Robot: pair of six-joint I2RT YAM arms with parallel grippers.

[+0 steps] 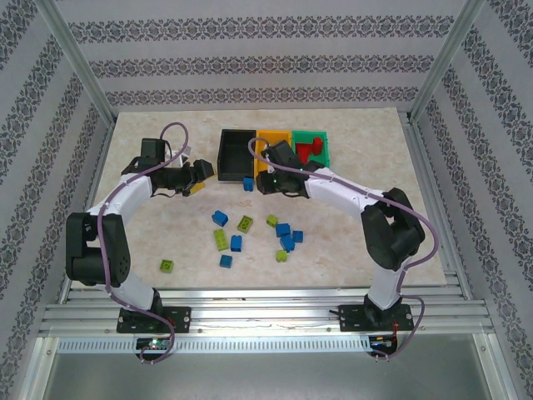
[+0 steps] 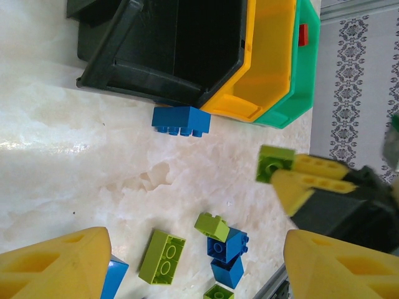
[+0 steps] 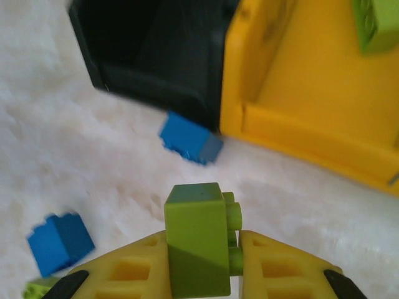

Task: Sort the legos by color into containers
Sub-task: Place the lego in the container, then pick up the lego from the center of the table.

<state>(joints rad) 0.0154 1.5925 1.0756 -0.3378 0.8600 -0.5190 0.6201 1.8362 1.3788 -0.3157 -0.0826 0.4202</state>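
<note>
Now the right gripper (image 3: 202, 246) is squeezed tight on a lime green brick (image 3: 194, 224), just in front of the yellow bin (image 3: 299, 134). It should lift the brick over that bin's wall, reach the middle, then let go. The brick is small and shiny, with round bumps on one side. The left gripper (image 1: 196, 180) hangs open and empty, left of the yellow bin.

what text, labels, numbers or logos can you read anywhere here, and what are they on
None readable. The black bin, orange-yellow bin and green bin show no labels.
The studs on the lime green brick held in the right end effector are too blurred to show any lettering.
</note>
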